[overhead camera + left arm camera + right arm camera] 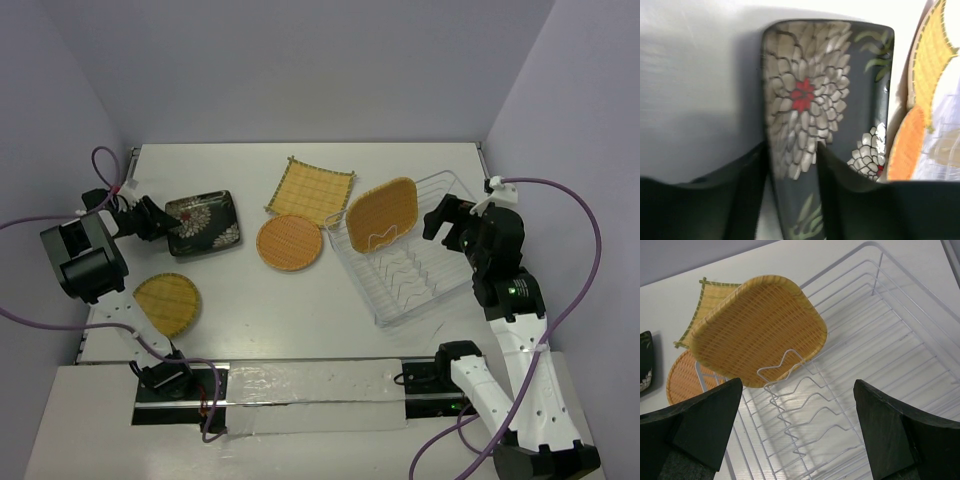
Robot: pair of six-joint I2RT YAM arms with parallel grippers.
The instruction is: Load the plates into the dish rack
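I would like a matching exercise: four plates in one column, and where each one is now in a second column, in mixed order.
Plates:
1. dark flowered plate
2. rounded-square woven plate
3. fringed square mat
4. round woven plate

Places:
A. flat on the table, behind the other round plate
B. standing in the dish rack
C. between the left gripper fingers
D. beside the left arm's base link

Pairs: 1-C, 2-B, 3-A, 4-D

dark flower-patterned plate (pixel 205 222), tan woven plates (pixel 381 213), silvery-white rack (pixel 420 262)

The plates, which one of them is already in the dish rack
The rounded-square woven plate. It leans upright in the far-left end of the dish rack; the other four plates lie flat on the table outside it.
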